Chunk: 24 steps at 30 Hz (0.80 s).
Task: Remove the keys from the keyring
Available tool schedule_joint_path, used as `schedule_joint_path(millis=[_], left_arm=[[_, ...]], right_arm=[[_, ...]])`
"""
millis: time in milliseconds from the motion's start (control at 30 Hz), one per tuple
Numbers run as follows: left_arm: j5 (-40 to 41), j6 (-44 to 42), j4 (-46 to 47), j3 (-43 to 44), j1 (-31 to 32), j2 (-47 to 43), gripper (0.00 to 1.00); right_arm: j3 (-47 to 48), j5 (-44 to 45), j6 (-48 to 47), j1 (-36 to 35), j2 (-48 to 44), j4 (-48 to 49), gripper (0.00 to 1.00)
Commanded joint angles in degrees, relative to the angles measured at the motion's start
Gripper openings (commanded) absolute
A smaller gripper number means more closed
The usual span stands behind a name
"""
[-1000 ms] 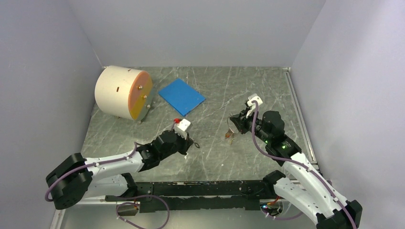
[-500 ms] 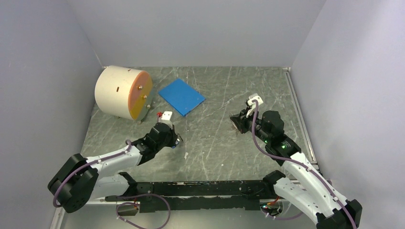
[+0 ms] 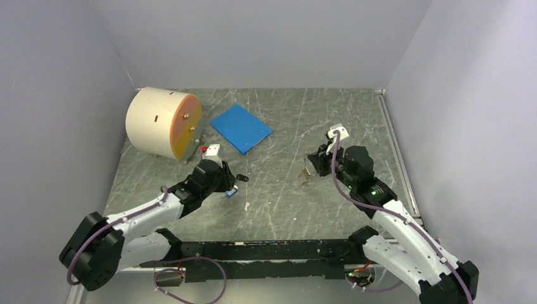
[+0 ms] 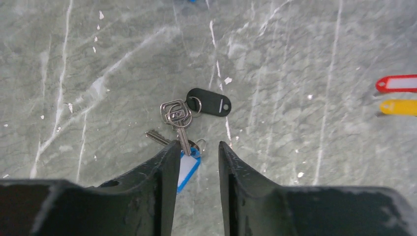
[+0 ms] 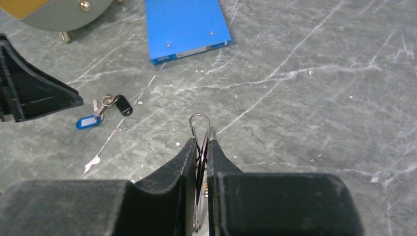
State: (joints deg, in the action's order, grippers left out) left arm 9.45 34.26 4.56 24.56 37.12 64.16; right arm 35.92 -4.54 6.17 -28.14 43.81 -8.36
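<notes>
A grey marbled table (image 3: 278, 206) is carrying everything. A cream cylindrical drum with an orange face (image 3: 163, 122) is lying on its side just left of the blue square pad (image 3: 240, 128). The left gripper (image 4: 196, 147) is hovering on the near side of the pad, its fingers spread apart and gripping nothing. The right gripper (image 5: 202, 142) is hanging right of the pad and nearer the arm bases. Its fingers are pressing together, pinching the thin silver wire keyring (image 5: 198, 115), whose loop is poking out past the fingertips. The small silver keys with a black plastic tag (image 4: 178, 118) are lying on the table on the near side of the pad, just ahead of the left gripper and well apart from the keyring. A small blue-and-white tag (image 4: 187, 167) is lying with them. A red plastic tag (image 4: 398, 83) and a yellow plastic tag (image 4: 401, 106) are showing farther right of the pad, toward the right gripper.
</notes>
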Motion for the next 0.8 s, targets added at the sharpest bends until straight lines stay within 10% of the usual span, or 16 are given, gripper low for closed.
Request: schedule_joint_path(millis=[0, 300, 767], left_arm=[[1.43, 2.88, -3.17, -0.2, -0.56, -5.6, 0.43], [7.54, 6.61, -20.94, 5.51, -0.65, -19.55, 0.81], [14.11, 3.43, -43.17, 20.48, -0.65, -34.71, 0.94]], right_arm=[[0.14, 2.7, 1.68, 0.19, 0.79, 1.42, 0.0], [-2.21, -3.36, 7.22, 0.78, 3.15, 8.93, 0.0], [-12.2, -5.55, 20.69, 11.62, 9.67, 25.98, 0.0]])
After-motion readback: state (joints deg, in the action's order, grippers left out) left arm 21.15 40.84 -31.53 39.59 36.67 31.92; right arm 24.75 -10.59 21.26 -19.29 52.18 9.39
